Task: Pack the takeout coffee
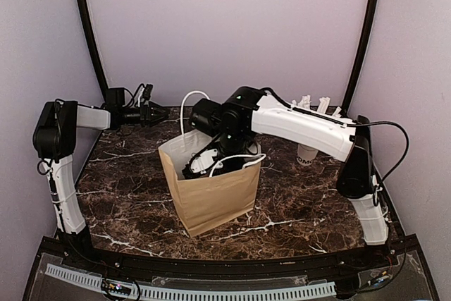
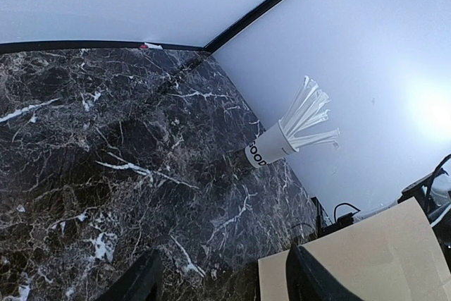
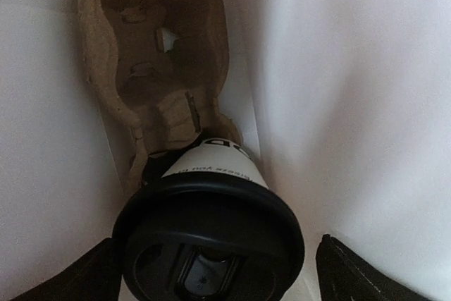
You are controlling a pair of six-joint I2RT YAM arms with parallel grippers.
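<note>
The takeout coffee (image 3: 211, 223), a white cup with dark lettering and a black lid, stands in a pocket of a brown pulp cup carrier (image 3: 155, 47) at the bottom of the paper bag (image 1: 211, 195). My right gripper (image 3: 218, 273) is down inside the bag, its jaws open on either side of the lid, with a gap on the right side. In the top view the right gripper (image 1: 206, 162) and arm hide the cup. My left gripper (image 1: 151, 113) is open and empty at the back left, above the table, and it also shows in the left wrist view (image 2: 222, 280).
A similar white cup with wrapped straws (image 1: 308, 154) stands at the back right, also in the left wrist view (image 2: 271, 149). The bag stands upright mid-table, its white handles (image 1: 189, 107) up. The dark marble table (image 1: 127, 195) has walls on three sides.
</note>
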